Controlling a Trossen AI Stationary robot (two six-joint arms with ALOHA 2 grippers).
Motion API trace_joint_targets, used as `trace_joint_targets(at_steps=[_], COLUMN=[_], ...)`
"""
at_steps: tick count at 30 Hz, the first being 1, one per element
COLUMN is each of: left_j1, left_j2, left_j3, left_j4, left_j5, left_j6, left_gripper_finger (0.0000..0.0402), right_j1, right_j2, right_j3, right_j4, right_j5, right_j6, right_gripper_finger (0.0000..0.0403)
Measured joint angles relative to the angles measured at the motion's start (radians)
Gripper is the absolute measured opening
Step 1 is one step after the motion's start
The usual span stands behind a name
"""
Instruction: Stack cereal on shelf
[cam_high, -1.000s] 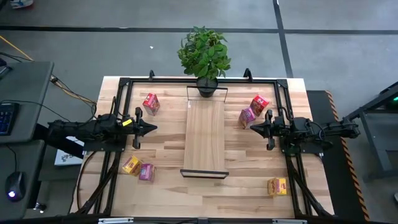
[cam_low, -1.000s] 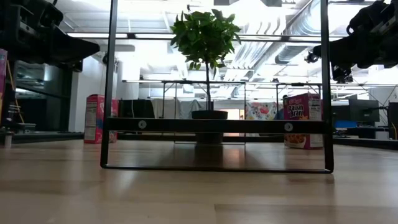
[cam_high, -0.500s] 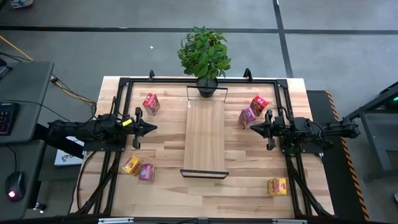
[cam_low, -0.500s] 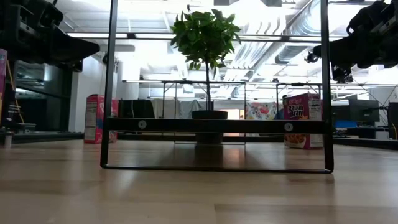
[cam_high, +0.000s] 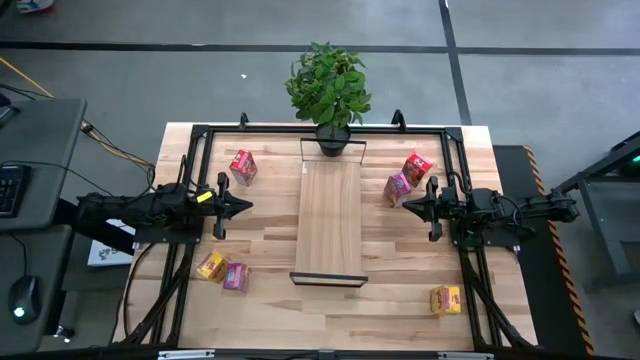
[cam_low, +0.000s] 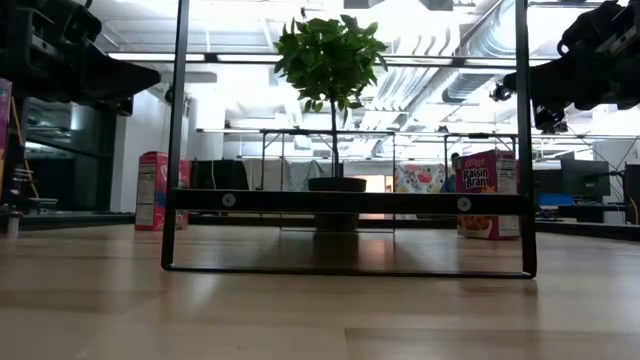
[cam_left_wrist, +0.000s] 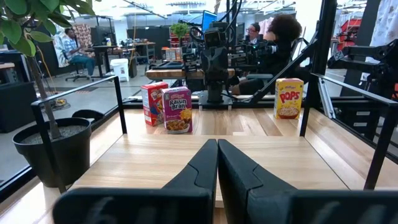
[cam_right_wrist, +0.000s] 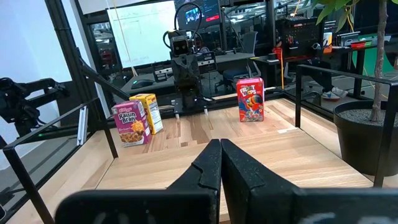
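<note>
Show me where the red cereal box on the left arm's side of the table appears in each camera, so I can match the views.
High view: the red box lies left of the shelf, toward the plant end.
Low view: it stands upright at far left.
Left wrist view: not in it.
Right wrist view: it stands upright near the middle, across the table.
Shared landmark: the potted plant, seen in all four views.

Six cereal boxes (cam_high: 243, 166), one shelf (cam_high: 329, 222), one potted plant (cam_high: 329, 88), two arms.
</note>
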Motion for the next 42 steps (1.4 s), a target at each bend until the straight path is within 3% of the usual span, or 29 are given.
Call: trace_joint_targets(at_steps=[16, 25, 28, 32, 37, 39, 42], left_j1=[0.0, 0.0, 0.0, 0.0, 0.0, 0.0, 0.0], left_j2=[0.0, 0.0, 0.0, 0.0, 0.0, 0.0, 0.0], left_j3=[0.0, 0.0, 0.0, 0.0, 0.0, 0.0, 0.0], left_j4=[0.0, 0.0, 0.0, 0.0, 0.0, 0.0, 0.0], left_j5=[0.0, 0.0, 0.0, 0.0, 0.0, 0.0, 0.0], left_j6=[0.0, 0.0, 0.0, 0.0, 0.0, 0.0, 0.0], left_gripper_finger=[0.0003, 0.0003, 0.0003, 0.0003, 0.0003, 0.0003, 0.0003], right_j1=[0.0, 0.0, 0.0, 0.0, -0.043, -0.089, -0.186], right_j2=[0.0, -0.002, 0.007, 0.06, 0.239, 0.328, 0.47], right_j3=[0.0, 0.0, 0.005, 0.117, 0.356, 0.46, 0.593], right_j4=[0.008, 0.423, 0.491, 0.28, -0.172, -0.394, -0.658], right_j5=[0.002, 0.032, 0.178, 0.425, 0.658, 0.704, 0.668], right_j6=[0.0, 0.069, 0.028, 0.021, 0.131, 0.248, 0.384], right_gripper_finger=[0.0, 0.0, 0.0, 0.0022, 0.0115, 0.0159, 0.0216])
